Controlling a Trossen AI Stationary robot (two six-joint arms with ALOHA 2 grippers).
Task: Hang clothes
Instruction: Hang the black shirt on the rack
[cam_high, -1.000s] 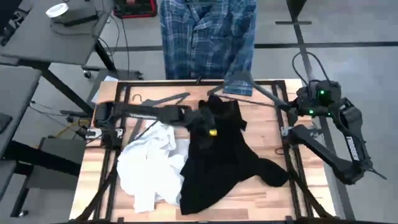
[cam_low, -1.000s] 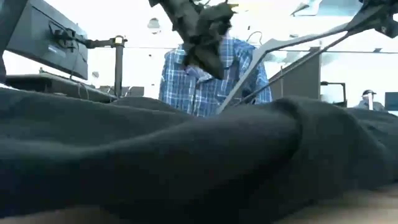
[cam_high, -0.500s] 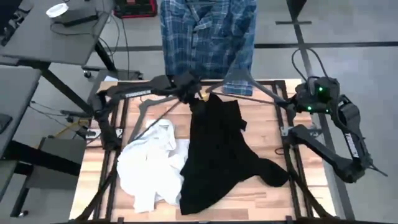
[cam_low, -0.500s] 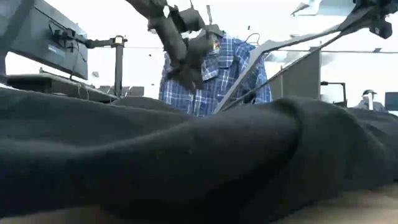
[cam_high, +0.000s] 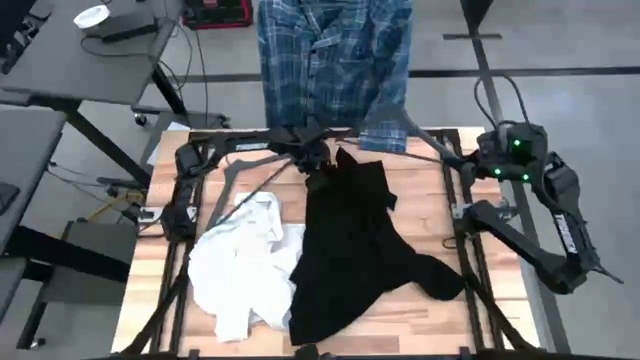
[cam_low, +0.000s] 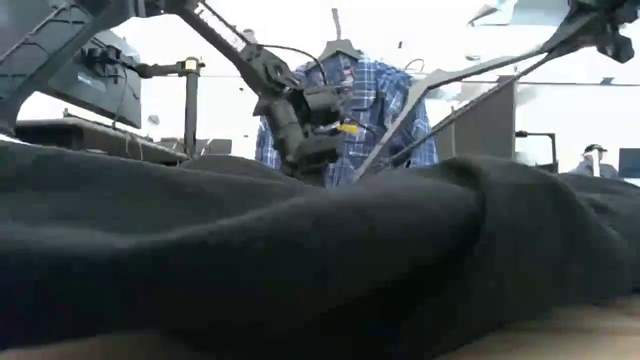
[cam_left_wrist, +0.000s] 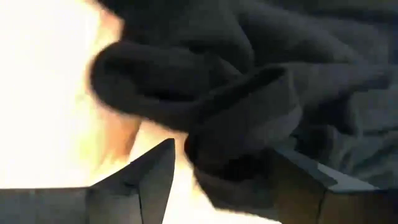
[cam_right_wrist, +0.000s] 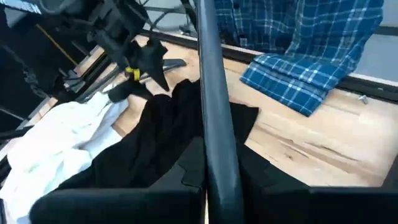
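The left gripper (cam_high: 318, 166), fingers spread and empty, is hovering at the limp black top's (cam_high: 360, 245) twelve-o'clock collar (nearer arm); the right gripper (cam_right_wrist: 214, 186) is clenching a dark thin hanger (cam_high: 405, 130) at two o'clock.

One plaid shirt (cam_high: 333, 58), one black top (cam_high: 358, 250), one white top (cam_high: 240, 262), three hangers (cam_high: 420, 140).
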